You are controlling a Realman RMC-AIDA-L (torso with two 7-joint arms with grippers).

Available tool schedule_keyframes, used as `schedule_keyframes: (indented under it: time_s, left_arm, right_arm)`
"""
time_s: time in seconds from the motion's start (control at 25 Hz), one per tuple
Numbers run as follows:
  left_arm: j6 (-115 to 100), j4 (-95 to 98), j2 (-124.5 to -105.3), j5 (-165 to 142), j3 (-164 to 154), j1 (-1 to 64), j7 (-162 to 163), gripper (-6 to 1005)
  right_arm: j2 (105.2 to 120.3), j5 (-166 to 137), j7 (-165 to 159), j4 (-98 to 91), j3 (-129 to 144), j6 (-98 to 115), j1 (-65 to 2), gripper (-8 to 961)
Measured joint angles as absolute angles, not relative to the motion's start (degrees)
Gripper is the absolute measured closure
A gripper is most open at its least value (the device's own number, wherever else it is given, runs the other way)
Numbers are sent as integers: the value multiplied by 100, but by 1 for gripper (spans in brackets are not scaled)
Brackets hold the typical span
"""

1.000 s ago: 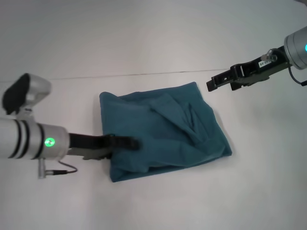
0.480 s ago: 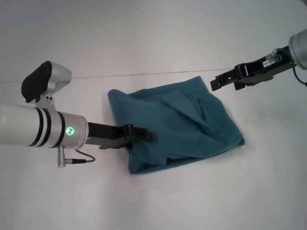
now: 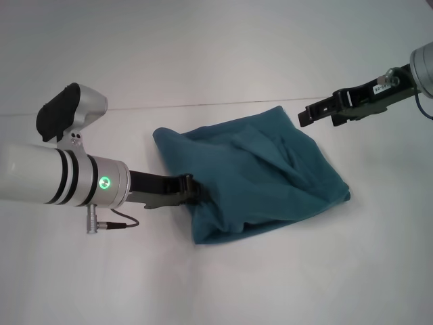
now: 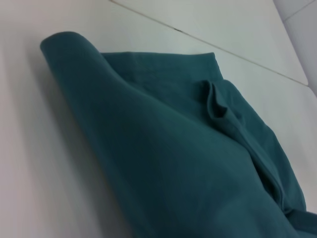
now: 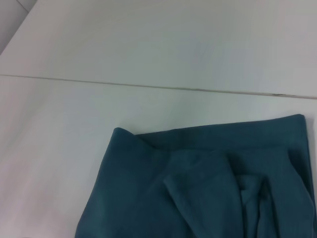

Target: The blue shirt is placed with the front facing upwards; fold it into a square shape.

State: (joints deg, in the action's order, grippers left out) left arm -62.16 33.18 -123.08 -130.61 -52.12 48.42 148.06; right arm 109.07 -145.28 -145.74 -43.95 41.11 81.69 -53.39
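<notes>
White table (image 3: 284, 284); left tool (image 3: 196, 191) tips buried under blue shirt (image 3: 257, 179).

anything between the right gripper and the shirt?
Nothing. In the head view the right gripper hangs just past the far right corner of the blue shirt, with only bare white table between them. The left gripper is at its near-left edge.

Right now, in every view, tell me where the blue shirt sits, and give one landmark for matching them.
Head view: the blue shirt lies folded mid-picture on the white table, the left gripper at its near-left edge, the right gripper off its far-right corner.
Left wrist view: the shirt fills most of the picture, close up.
Right wrist view: the shirt fills the lower right.
Shared landmark: the thin dark seam line beyond the shirt.
</notes>
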Motion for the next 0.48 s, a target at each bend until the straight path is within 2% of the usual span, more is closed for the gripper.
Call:
schedule_keyframes:
  time_s: [0.2,0.4,0.48]
  left_arm:
    - [-6227,3314,-12316,-13060,-5213,4816,14808,774]
    - [-6230,3313,-12323,-13059,-5212,4810,14810,967]
    - [-6263,3313,-12322,-13057,-5211,4807,14808,967]
  right_arm:
    - [10907,-14528,-14572,-4395,4097,8168,-5322,28]
    - [10907,-14526,-14572,-4395,4095,8165,-5322,28]
    - [10907,-14517,-14572,-4395,4095,8164,-5323,28]
